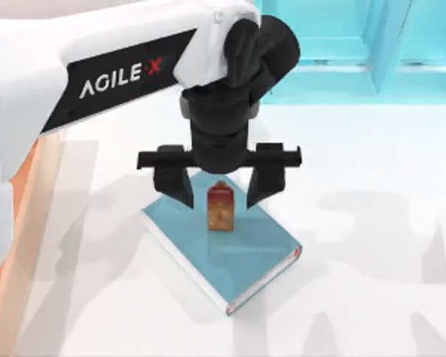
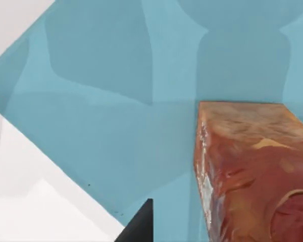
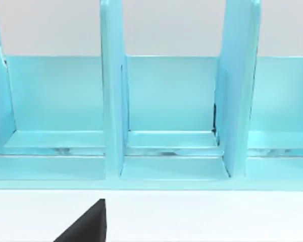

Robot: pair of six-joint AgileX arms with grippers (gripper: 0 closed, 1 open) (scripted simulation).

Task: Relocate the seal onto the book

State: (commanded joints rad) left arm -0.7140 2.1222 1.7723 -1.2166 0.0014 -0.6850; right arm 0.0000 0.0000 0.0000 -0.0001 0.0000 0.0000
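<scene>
The small red-orange seal (image 1: 219, 207) stands upright on the far part of the teal-blue book (image 1: 241, 253), which lies at an angle in the middle of the table. My left gripper (image 1: 217, 187) hangs just above the seal, open, its two black fingers (image 1: 174, 182) spread wide to either side and clear of the seal. The left wrist view looks down on the seal (image 2: 252, 166) from close up, with the book cover (image 2: 116, 101) under it. My right arm is parked; one dark fingertip (image 3: 86, 227) shows in its wrist view.
A light-blue shelf unit (image 1: 357, 52) runs along the table's far edge at the right, its upright dividers (image 3: 113, 91) seen in the right wrist view. White tabletop (image 1: 372, 223) surrounds the book. An orange strip (image 1: 22, 208) borders the left side.
</scene>
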